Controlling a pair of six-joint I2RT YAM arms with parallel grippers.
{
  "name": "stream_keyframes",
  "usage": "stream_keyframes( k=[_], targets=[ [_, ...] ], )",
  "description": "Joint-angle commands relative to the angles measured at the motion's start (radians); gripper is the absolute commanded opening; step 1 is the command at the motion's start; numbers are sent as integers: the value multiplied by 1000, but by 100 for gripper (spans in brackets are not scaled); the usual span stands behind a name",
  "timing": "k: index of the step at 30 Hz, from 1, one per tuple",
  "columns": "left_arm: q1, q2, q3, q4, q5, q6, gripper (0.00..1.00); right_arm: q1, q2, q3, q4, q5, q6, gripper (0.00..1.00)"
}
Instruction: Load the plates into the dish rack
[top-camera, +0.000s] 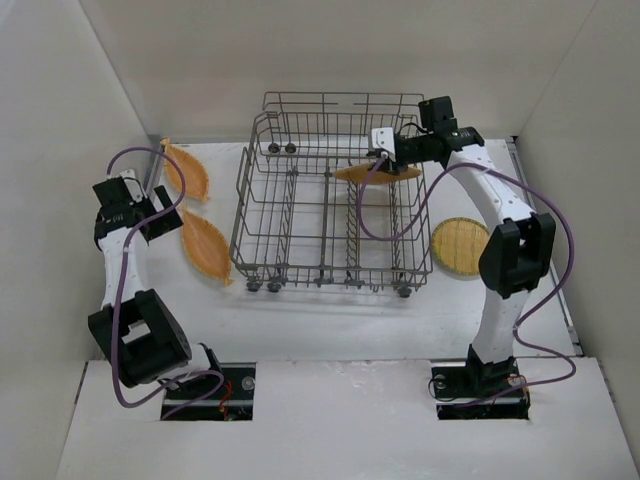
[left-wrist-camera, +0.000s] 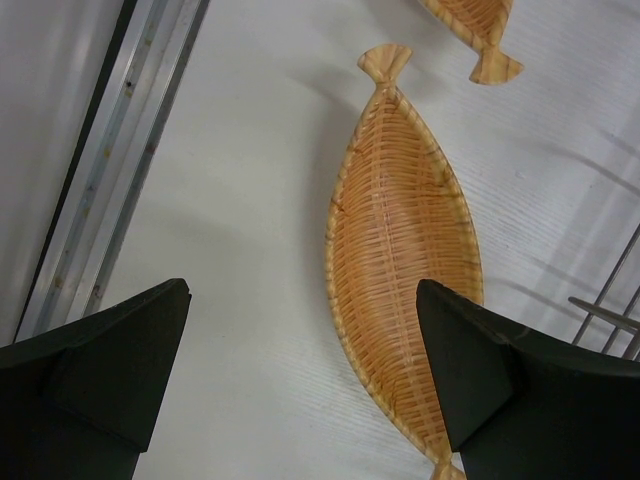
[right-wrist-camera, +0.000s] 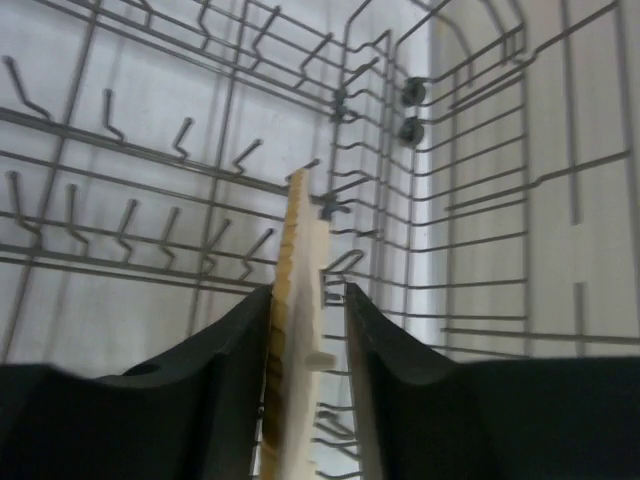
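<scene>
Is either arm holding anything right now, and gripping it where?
The right gripper pinches a plate by its rim, over the dish rack. The left gripper is open and empty.

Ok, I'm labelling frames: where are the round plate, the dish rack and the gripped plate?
round plate (top-camera: 459, 246): top view, woven centre.
dish rack (top-camera: 340, 96): top view, back rail.
gripped plate (right-wrist-camera: 300, 255): right wrist view, its rim.

Two leaf-shaped plates (top-camera: 186, 170) (top-camera: 205, 246), one round plate (top-camera: 459, 246), one edge-on plate (top-camera: 377, 173), one dish rack (top-camera: 285, 220).
</scene>
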Motion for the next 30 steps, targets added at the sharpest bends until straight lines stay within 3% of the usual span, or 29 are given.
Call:
stream_keyframes(
  k=[1, 2, 3, 9, 17, 22, 26, 30],
  targets=[
    [-12, 0, 53, -2, -5, 9, 100, -20, -44, -35, 17, 3, -17, 54],
    [-14, 0, 53, -1, -5, 10, 100, -20, -56, -46, 27, 0, -11, 68],
    [-17, 0, 51, -1, -5, 12, 100, -20, -69, -56, 41, 0, -5, 73],
    [-31, -16, 28, 15, 8, 15, 100, -15, -194, -136, 130, 13, 91, 88],
    [-38, -43, -12, 58, 65, 18, 100, 60, -504, -276, 197, 67, 248, 87],
    [-40, -69, -32, 84, 93, 19, 100, 63, -662, -360, 276, 278, 517, 84],
    [-43, -86, -36, 93, 102, 19, 100, -102, -736, -444, 282, 397, 836, 77],
    [-49, -105, -33, 93, 108, 19, 100, -384, -770, -578, 256, 353, 1134, 71]
  ],
)
